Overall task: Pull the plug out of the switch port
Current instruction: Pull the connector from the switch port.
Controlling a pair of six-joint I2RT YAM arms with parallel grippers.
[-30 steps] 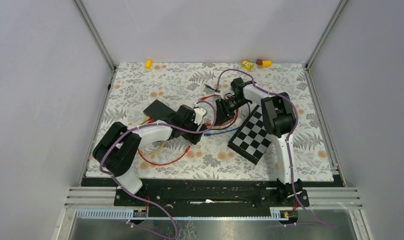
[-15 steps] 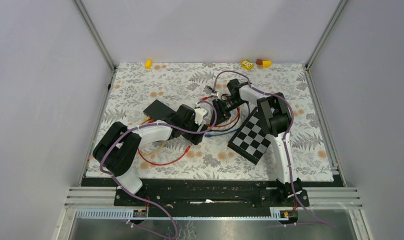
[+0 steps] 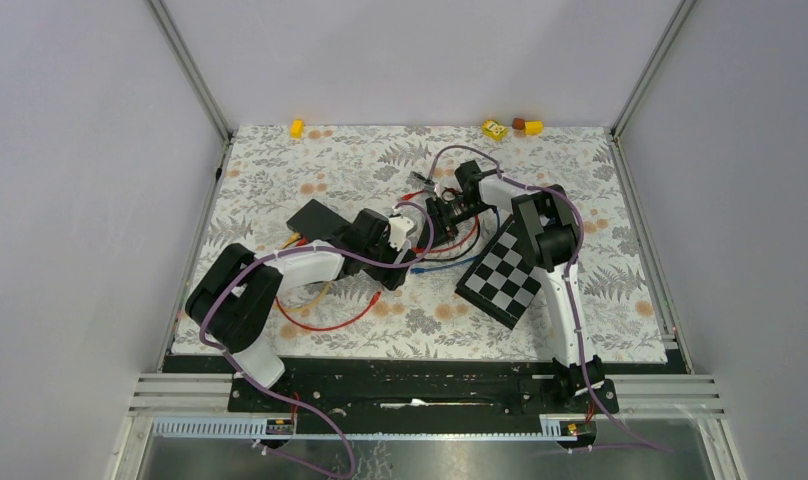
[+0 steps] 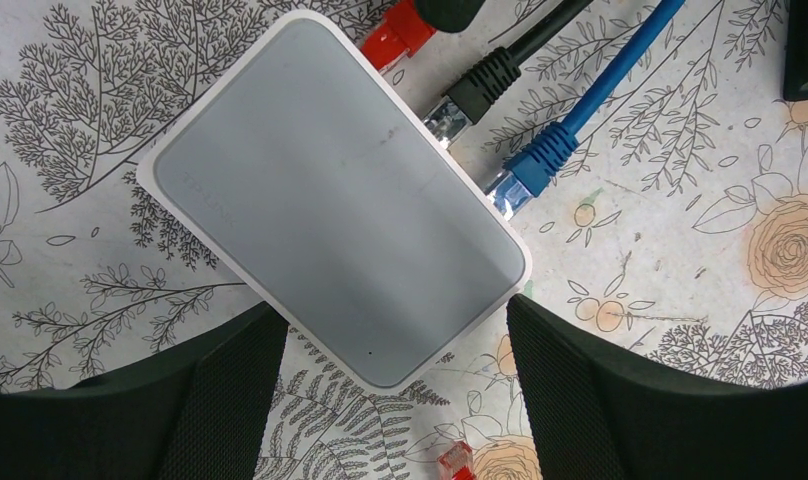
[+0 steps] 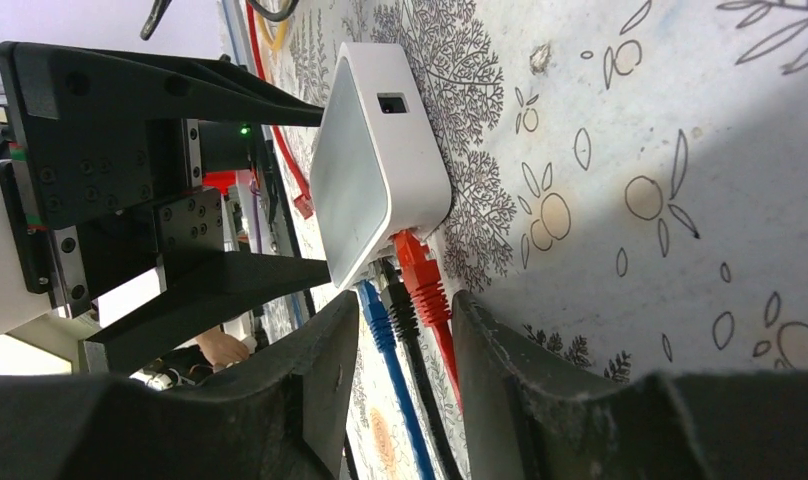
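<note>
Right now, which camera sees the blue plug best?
The left wrist view: the blue plug sits big and clear at the white switch. The right wrist view shows it partly hidden between the fingers. In the top view it is small but can be picked out.

We see a white switch with red, black and blue plugs at its ports, on a pale cloth printed with grey leaves and orange flowers. Nearby lies a black-and-white chequered board.
</note>
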